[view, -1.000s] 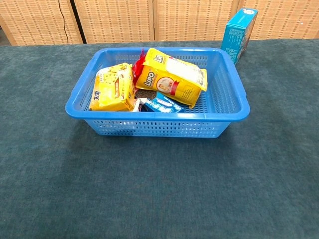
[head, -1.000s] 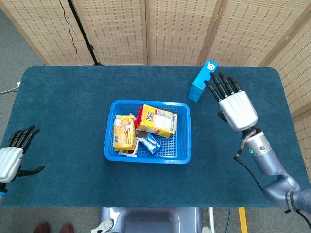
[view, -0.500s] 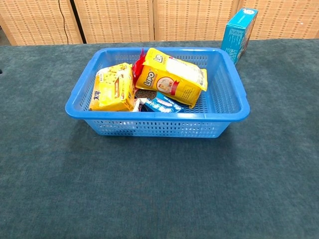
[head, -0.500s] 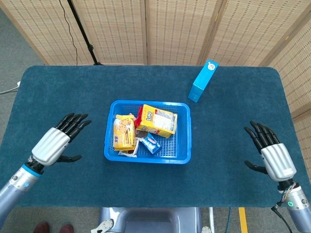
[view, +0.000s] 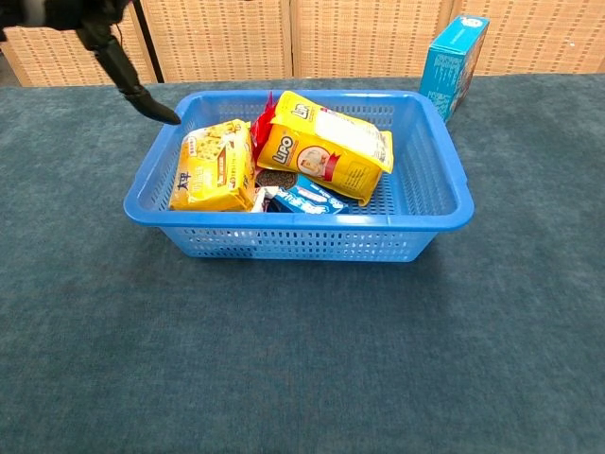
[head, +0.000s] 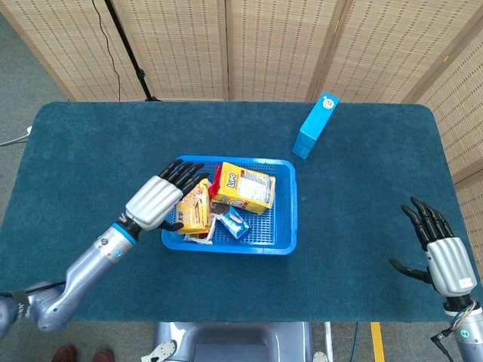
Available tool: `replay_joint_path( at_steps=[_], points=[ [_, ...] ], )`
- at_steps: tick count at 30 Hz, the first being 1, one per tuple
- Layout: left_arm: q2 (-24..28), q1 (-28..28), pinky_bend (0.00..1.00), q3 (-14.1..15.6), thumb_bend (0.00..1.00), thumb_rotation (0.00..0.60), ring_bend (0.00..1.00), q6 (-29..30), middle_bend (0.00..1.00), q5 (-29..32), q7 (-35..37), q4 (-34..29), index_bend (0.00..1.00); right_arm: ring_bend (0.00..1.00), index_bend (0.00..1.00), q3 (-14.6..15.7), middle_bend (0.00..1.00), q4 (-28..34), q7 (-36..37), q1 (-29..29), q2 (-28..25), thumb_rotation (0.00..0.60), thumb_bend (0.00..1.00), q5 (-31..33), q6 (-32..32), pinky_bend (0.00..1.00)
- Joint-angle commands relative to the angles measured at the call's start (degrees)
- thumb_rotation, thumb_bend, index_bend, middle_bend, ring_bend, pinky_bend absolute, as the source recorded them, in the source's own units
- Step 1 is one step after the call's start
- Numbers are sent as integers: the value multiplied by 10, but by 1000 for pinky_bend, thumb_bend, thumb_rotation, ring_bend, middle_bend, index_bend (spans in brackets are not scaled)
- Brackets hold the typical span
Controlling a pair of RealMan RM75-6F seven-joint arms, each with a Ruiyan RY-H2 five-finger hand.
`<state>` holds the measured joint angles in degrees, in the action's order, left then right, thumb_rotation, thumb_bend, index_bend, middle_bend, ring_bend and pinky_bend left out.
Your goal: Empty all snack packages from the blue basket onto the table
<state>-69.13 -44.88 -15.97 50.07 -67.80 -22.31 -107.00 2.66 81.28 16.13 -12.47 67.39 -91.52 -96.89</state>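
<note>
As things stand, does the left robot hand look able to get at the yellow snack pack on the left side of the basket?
Probably yes. The left robot hand hovers open above the blue basket's left edge, right by the yellow snack pack. That pack lies on top with nothing covering it, and the basket is open above.

light: bright, even | shadows: soft, faint | glare: none | focus: sharp
</note>
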Motion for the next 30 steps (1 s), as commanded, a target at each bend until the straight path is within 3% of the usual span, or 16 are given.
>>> replay_joint_path(
  at_steps=[1, 5, 11, 24, 27, 30],
  points=[
    [-68, -72, 0, -12, 0, 600, 0, -19, 0, 111, -96, 30, 0, 0, 5, -7, 0, -1, 6, 2, -2, 600, 0, 3, 5, 99],
    [-133, -133, 0, -8, 0, 600, 0, -4, 0, 216, -171, 80, 0, 0, 5, -17, 0, -6, 15, 5, -3, 600, 0, 10, 14, 99],
    [-204, -192, 0, 1, 0, 600, 0, 17, 0, 310, -224, 161, 0, 0, 5, -28, 0, -12, 24, 10, -4, 600, 0, 15, 24, 99],
    [-281, -261, 3, 2, 0, 600, 0, 5, 0, 393, -244, 273, 0, 0, 5, -48, 0, -16, 34, 17, -6, 600, 0, 17, 38, 100],
    [-293, -270, 66, 5, 0, 600, 0, 7, 0, 405, -248, 289, 0, 0, 5, -51, 0, -17, 36, 18, -6, 600, 0, 17, 43, 99],
    [-304, -277, 222, 8, 0, 600, 63, 13, 20, 412, -253, 303, 13, 0, 5, -55, 0, -19, 40, 18, -7, 600, 0, 18, 47, 100]
  ],
)
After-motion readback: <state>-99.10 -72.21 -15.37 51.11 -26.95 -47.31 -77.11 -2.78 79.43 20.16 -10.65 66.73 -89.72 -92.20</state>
